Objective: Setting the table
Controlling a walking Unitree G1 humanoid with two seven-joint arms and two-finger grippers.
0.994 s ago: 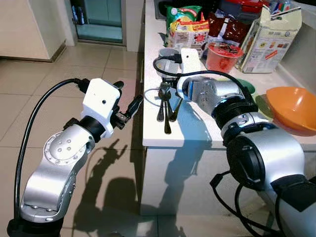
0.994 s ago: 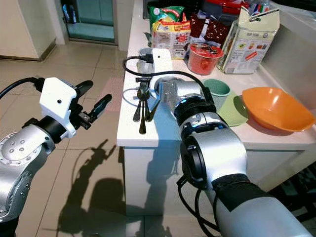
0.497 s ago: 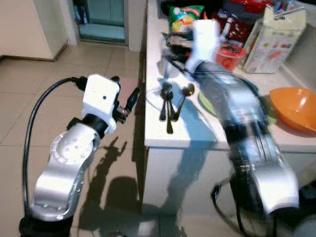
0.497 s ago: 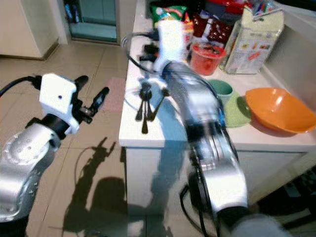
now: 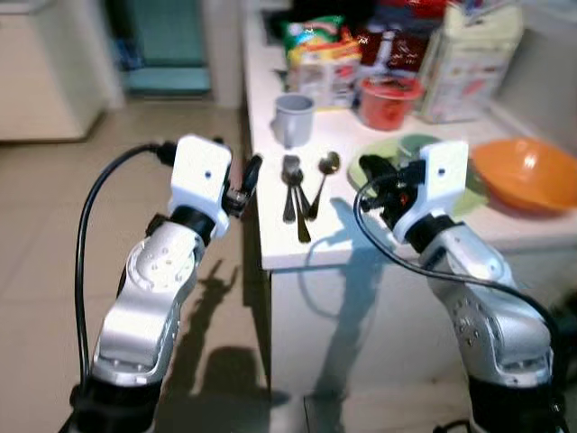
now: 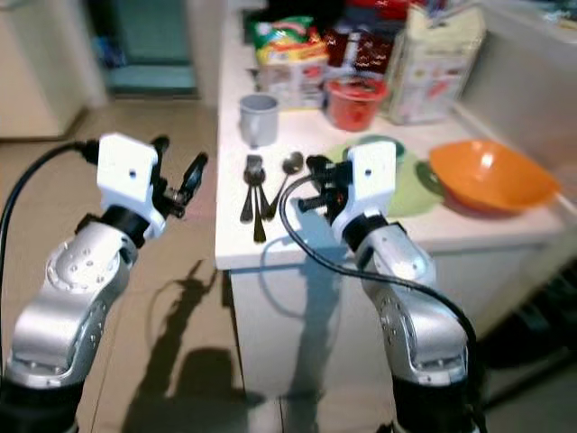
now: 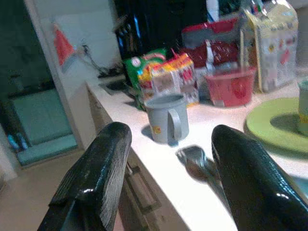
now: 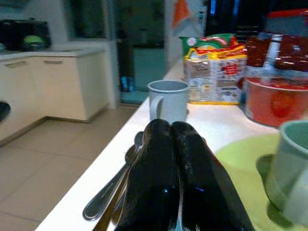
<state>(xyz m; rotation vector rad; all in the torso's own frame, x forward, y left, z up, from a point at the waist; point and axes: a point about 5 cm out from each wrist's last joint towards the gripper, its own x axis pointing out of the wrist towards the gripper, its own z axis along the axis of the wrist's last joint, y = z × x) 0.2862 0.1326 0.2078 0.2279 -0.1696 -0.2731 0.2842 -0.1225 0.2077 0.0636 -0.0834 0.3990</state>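
Cup (image 8: 296,163) stands on green plate (image 8: 236,159).

Home kitchen: white counter (image 5: 361,248), snack packets (image 5: 314,45), tiled floor (image 5: 54,234).

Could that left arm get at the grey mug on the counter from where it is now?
Probably yes. The left gripper hangs open just off the counter's edge, and nothing stands between it and the grey mug; the spoons lie nearer the front edge.
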